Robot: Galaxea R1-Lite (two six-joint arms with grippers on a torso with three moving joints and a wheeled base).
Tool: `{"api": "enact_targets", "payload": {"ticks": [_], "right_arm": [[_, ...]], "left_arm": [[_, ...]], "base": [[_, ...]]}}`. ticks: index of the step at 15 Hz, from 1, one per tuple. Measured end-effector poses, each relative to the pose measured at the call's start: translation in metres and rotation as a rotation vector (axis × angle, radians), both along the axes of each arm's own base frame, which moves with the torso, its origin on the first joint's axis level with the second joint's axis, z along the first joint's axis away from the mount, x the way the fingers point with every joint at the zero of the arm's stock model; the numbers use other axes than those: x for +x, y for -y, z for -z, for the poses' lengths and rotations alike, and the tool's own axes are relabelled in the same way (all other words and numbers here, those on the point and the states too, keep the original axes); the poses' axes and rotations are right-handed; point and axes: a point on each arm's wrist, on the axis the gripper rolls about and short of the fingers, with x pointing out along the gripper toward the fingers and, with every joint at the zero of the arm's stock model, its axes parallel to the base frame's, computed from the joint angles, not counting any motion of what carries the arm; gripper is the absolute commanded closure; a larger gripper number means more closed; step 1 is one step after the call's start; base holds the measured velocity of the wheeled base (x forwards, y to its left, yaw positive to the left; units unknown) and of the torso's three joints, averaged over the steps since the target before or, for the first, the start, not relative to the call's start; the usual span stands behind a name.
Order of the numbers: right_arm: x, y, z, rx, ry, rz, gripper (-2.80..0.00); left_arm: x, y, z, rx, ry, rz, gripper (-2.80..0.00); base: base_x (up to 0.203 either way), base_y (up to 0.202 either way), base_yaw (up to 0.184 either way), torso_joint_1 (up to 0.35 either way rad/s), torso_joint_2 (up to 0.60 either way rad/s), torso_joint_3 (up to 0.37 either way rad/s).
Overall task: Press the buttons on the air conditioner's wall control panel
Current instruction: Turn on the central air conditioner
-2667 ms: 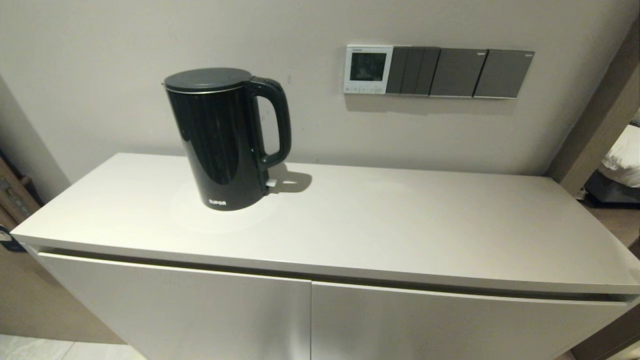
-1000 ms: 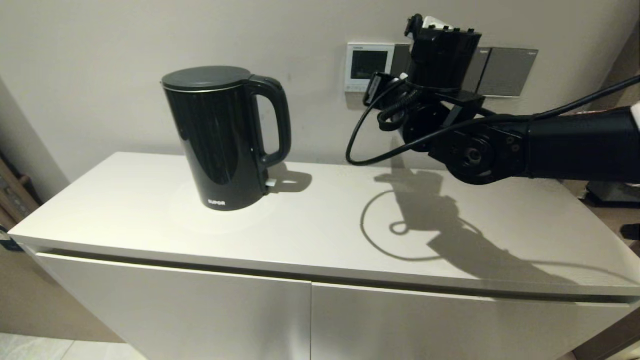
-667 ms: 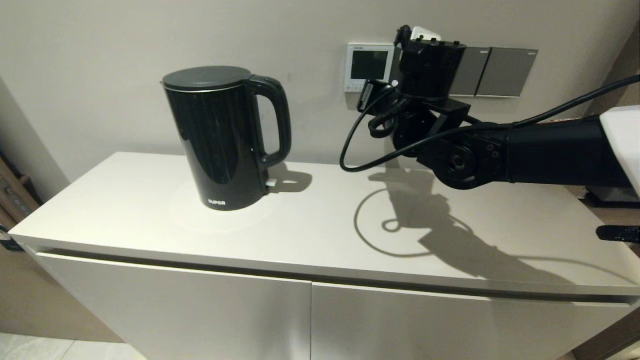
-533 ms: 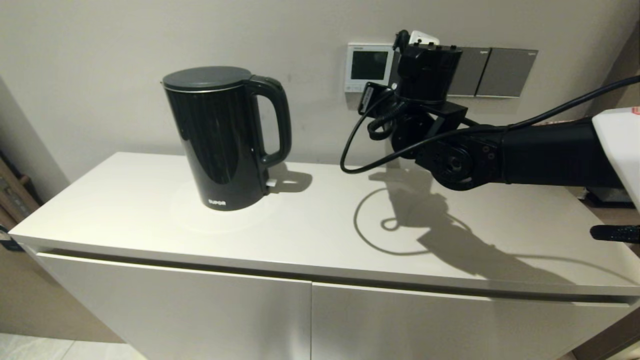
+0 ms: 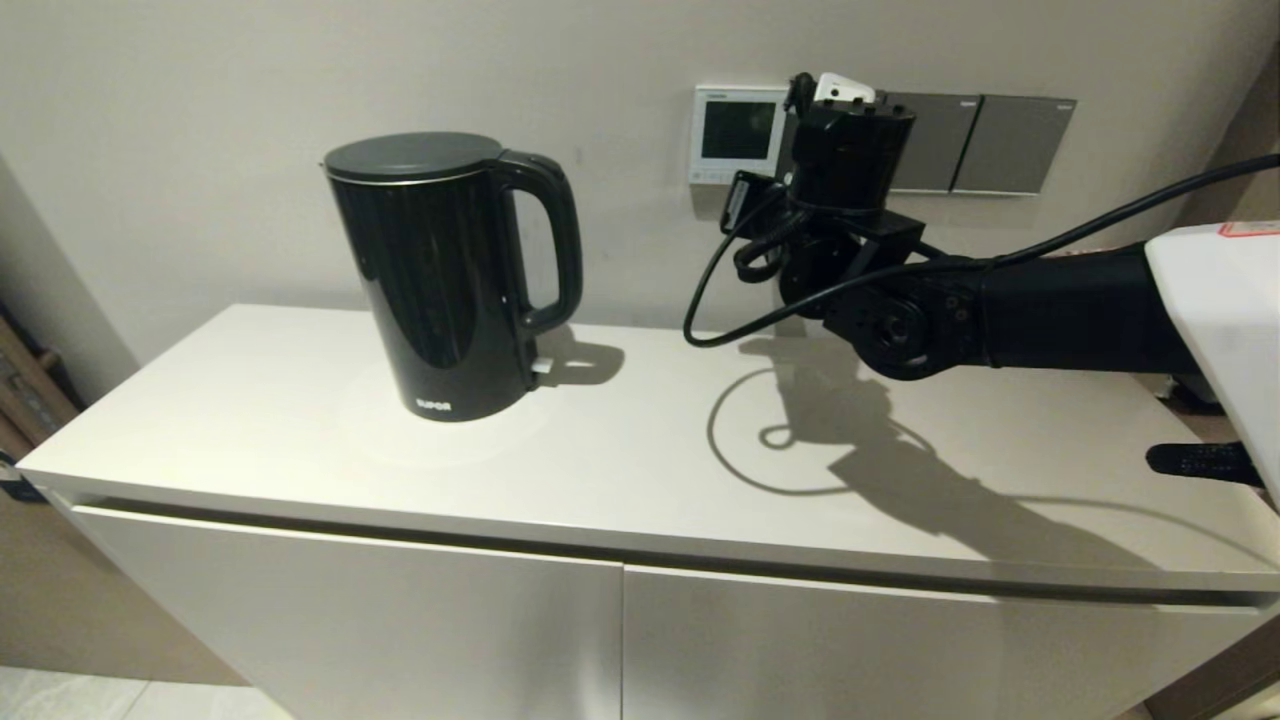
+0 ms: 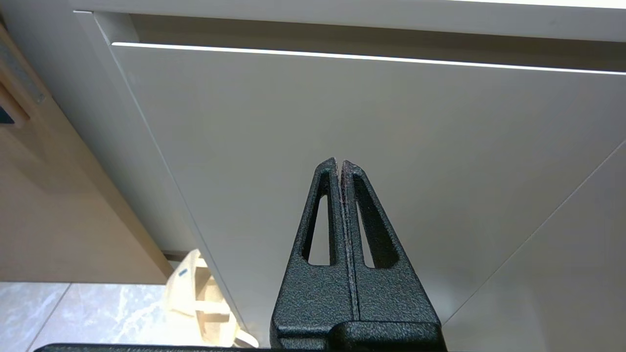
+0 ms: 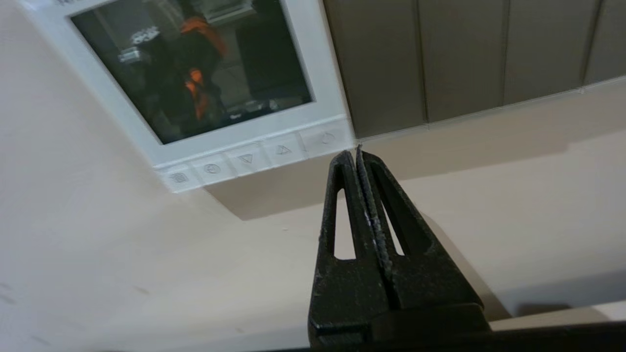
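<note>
The white wall control panel (image 5: 738,135) with a dark screen hangs on the wall above the cabinet. In the right wrist view the panel (image 7: 325,73) shows close up, with its row of pale buttons (image 7: 254,156) along the lower edge. My right gripper (image 7: 353,154) is shut and empty. Its tips sit just off the panel's lower corner, beside the end button with a circle mark (image 7: 326,139); I cannot tell if they touch. In the head view the right wrist (image 5: 850,150) hides the fingers. My left gripper (image 6: 340,164) is shut and empty, low before the cabinet door.
A black kettle (image 5: 450,275) stands on the white cabinet top (image 5: 640,470), left of the panel. Dark grey switch plates (image 5: 980,145) adjoin the panel's right side and also show in the right wrist view (image 7: 464,54). The arm's cable loops below the wrist.
My right arm has come in from the right, moved leftwards and closer to the wall, and now points at the panel's lower right corner. The kettle has not moved.
</note>
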Motion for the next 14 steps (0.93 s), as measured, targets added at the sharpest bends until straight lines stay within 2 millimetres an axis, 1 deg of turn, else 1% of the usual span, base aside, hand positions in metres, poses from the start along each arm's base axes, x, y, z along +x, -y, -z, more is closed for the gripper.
{"api": "enact_targets", "payload": {"ticks": [4,14], "right_arm": [[0.002,-0.001,-0.007,0.010,0.024,-0.004,0.00],[0.013,-0.008,0.000,-0.006,0.026,-0.001,0.00]], "left_arm": [[0.000,0.000,0.000,0.000,0.000,0.000,0.00],[0.000,0.000,0.000,0.000,0.000,-0.001,0.00]], "base": [[0.000,0.000,0.000,0.000,0.00,0.000],[0.000,0.000,0.000,0.000,0.00,0.000]]}}
